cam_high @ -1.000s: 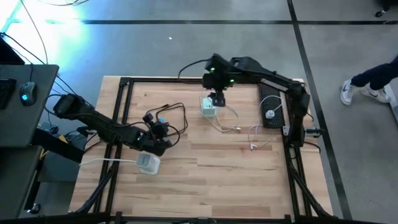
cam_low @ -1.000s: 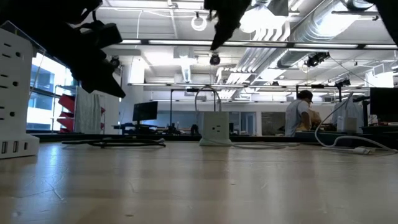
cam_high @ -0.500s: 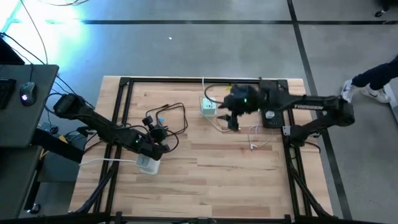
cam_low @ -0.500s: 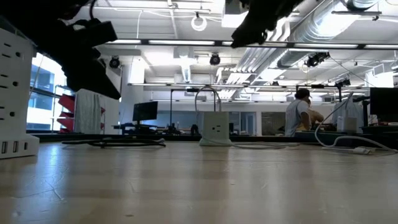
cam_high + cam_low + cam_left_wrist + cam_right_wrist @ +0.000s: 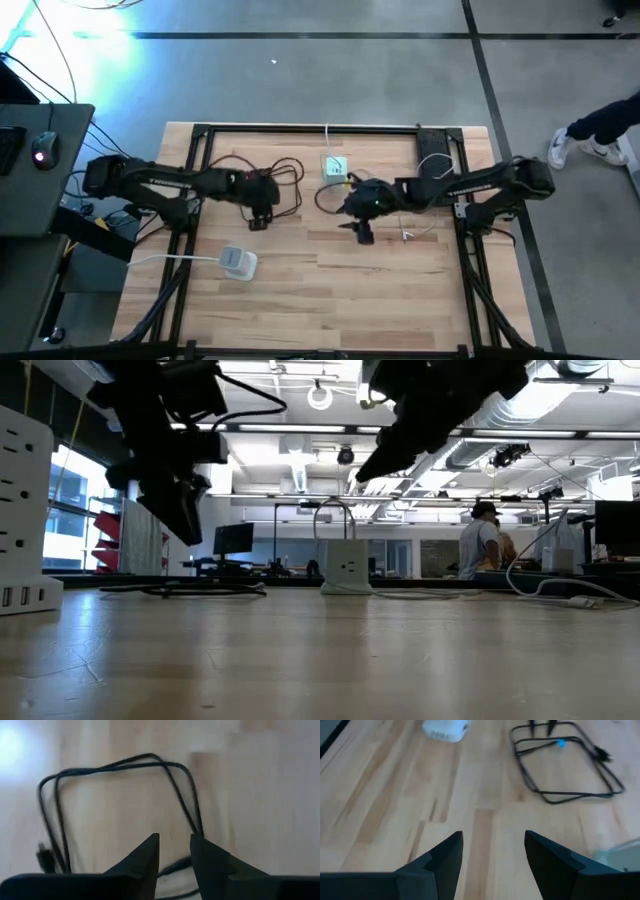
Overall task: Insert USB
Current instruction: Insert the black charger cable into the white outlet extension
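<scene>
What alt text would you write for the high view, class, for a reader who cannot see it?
Two dark robot arms reach over a light wooden table from either side, seen from above. The left gripper hovers beside a looped black cable; the right gripper hangs open at mid-table near a small white charger block. A white power strip lies nearer the front.

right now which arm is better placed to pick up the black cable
Left. The left end effector hovers over the black cable, which shows just past its fingers in the wrist view. The right end effector is open over bare wood, farther away.
</scene>
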Controlling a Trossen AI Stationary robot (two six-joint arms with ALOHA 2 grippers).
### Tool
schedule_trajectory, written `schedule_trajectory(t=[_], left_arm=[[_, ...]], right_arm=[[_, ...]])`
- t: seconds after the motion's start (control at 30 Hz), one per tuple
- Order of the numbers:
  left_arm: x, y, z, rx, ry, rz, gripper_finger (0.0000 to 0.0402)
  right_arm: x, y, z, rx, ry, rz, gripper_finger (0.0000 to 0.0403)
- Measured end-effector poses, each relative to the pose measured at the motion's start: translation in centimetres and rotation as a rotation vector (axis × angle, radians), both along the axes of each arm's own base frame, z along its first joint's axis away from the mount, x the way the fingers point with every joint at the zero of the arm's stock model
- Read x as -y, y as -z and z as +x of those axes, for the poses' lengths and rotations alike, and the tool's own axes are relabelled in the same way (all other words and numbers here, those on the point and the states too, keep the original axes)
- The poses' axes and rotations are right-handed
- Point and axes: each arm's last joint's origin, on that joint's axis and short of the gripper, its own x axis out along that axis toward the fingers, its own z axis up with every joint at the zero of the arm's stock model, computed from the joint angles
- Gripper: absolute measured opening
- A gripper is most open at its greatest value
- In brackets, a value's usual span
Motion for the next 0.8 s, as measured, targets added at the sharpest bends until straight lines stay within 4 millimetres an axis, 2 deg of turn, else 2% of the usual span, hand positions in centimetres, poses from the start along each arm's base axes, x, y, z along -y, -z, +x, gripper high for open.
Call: schedule_trajectory(t=[0.13, 0.27, 0.6, 0.67, 0.73, 0.8], left_arm=[[-1.0, 0.7, 0.3, -0.182, 0.144, 0.062, 0.0054], [-1.6, 2.3, 1.2, -0.335, 0.251, 0.043, 0.0044], [-1.9, 7.0, 3.2, -0.581, 0.444, 0.053, 0.0071], [-1.7, 7.4, 3.4, -0.601, 0.476, 0.076, 0.0057], [-1.5, 7.4, 3.6, -0.604, 0.490, 0.090, 0.0025], [-1.5, 7.0, 4.2, -0.587, 0.439, 0.101, 0.0009]], right_arm=[[-0.8, 0.0, 0.0, 0.002, -0.032, -0.008, 0.0194], [-1.1, 0.0, -0.1, 0.001, -0.044, -0.008, 0.0194], [-1.8, 0.1, -0.3, -0.018, -0.047, 0.008, 0.0194], [-2.1, 0.2, -0.3, -0.021, -0.054, 0.008, 0.0194], [-2.4, 0.1, -0.4, -0.021, -0.054, 0.004, 0.0194], [-2.9, 0.3, -0.5, -0.020, -0.045, -0.003, 0.0194]])
